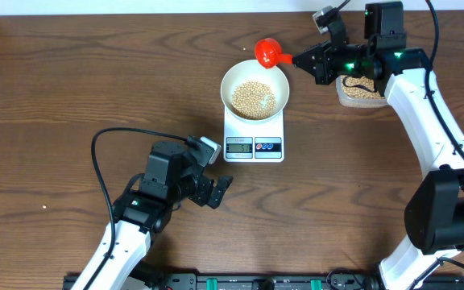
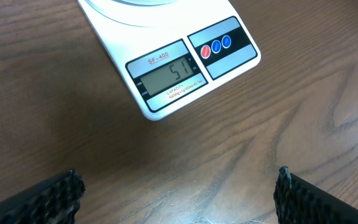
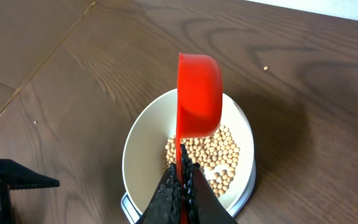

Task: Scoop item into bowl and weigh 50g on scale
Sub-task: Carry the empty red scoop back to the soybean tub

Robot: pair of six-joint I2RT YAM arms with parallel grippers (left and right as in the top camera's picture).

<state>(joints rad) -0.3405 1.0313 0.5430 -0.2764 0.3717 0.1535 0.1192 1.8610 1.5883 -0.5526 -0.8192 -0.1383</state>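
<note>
The white bowl (image 1: 255, 92) sits on the white scale (image 1: 254, 142) and holds a pile of tan beans (image 1: 253, 98). The scale's display (image 2: 168, 76) reads 51 in the left wrist view. My right gripper (image 1: 303, 60) is shut on the handle of a red scoop (image 1: 267, 52), held tipped on its side above the bowl's far rim; in the right wrist view the scoop (image 3: 197, 93) hangs over the bowl (image 3: 143, 144) and beans (image 3: 213, 155). My left gripper (image 1: 220, 190) is open and empty, near the table in front of the scale.
A clear tub of beans (image 1: 361, 91) stands at the right, under my right arm. A loose bean (image 3: 265, 68) lies on the wooden table beyond the bowl. The table's far edge runs along the top.
</note>
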